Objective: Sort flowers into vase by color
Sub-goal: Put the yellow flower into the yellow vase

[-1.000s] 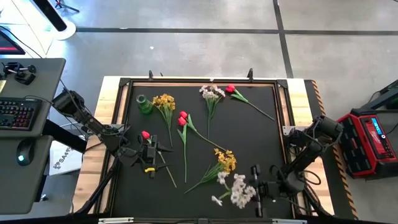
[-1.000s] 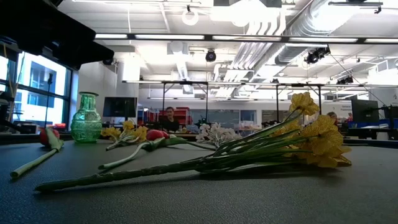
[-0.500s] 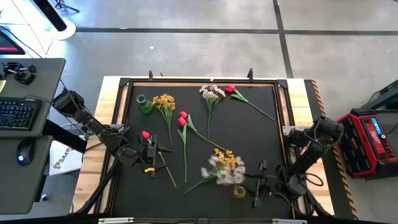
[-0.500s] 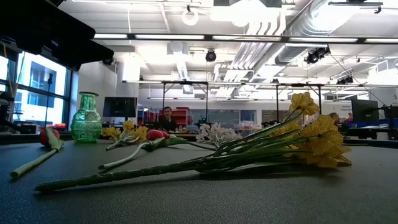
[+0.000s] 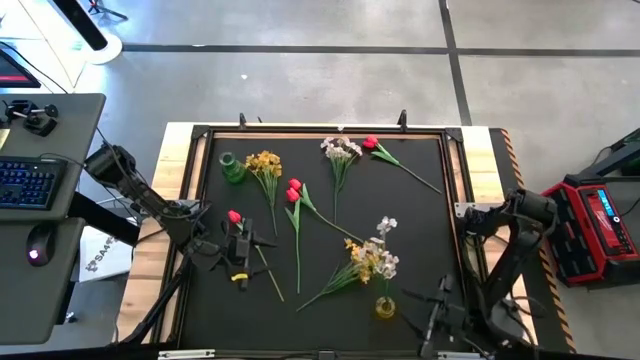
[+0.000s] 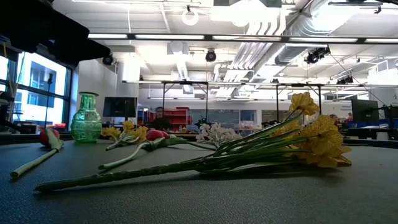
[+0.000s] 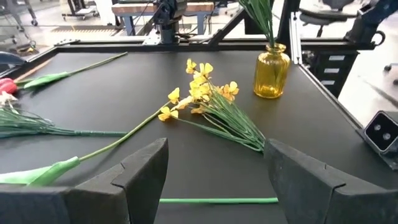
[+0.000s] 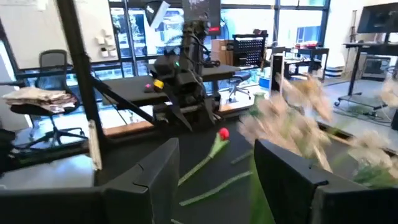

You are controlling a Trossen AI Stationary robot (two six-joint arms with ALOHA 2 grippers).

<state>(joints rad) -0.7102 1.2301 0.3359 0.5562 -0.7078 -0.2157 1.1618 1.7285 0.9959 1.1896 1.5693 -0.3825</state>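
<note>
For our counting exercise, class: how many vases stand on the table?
2. A green vase stands near the far left corner; a yellow vase near the front right holds a whitish spray.

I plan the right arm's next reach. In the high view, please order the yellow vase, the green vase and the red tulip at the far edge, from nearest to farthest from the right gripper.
From the right gripper, near edge:
1. Yellow vase, just beside it.
2. Red tulip, far edge, right of middle.
3. Green vase, far left corner.

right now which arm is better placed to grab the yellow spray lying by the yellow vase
Right. The right gripper sits just past the yellow vase, jaws open and empty, close to the yellow spray. The left gripper hangs over a red tulip across the table.
</note>
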